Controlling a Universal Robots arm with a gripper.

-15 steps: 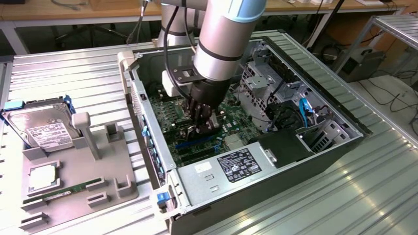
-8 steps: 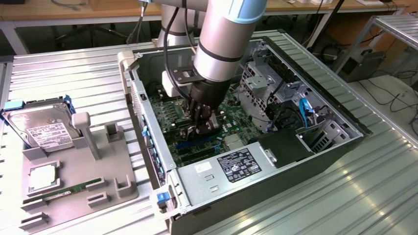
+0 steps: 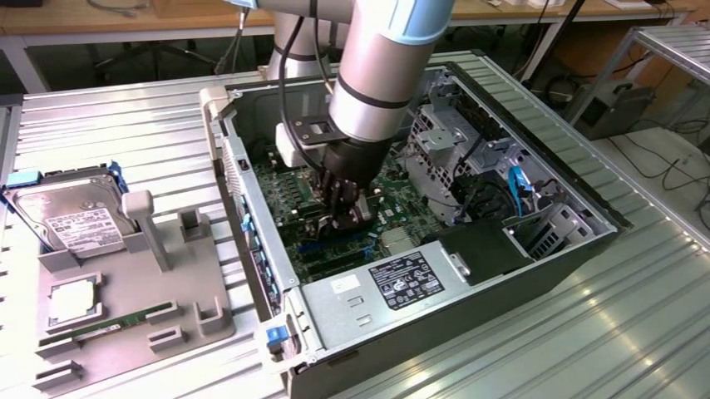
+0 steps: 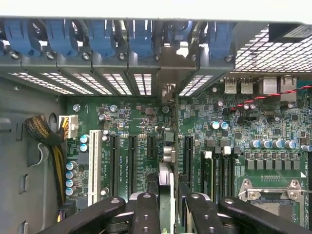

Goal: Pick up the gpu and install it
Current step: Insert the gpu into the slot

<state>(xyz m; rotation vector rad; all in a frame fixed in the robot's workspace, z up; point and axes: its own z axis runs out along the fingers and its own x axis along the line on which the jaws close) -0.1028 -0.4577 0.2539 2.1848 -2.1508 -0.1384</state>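
My gripper [image 3: 339, 214] reaches down into the open computer case [image 3: 554, 249], low over the green motherboard [image 3: 291, 214]. It is shut on the gpu [image 4: 166, 187], a thin dark card that the wrist view shows edge-on between the two black fingers [image 4: 146, 214]. The card runs from the fingers toward the case's rear wall. Its silvery bracket end [image 4: 168, 93] stands at an open slot gap among the blue clips [image 4: 141, 36]. The card's lower edge stands over the motherboard between two black expansion slots [image 4: 132, 158]. Whether it is seated I cannot tell.
Outside the case, a grey fixture tray [image 3: 178, 291] holds a silver hard drive [image 3: 69, 220], a processor chip [image 3: 72, 303] and a green memory stick [image 3: 111, 322]. Inside stand the power supply [image 3: 405, 278], a drive cage [image 3: 444, 141], a cable bundle [image 4: 48, 141] and the processor socket [image 4: 270, 192].
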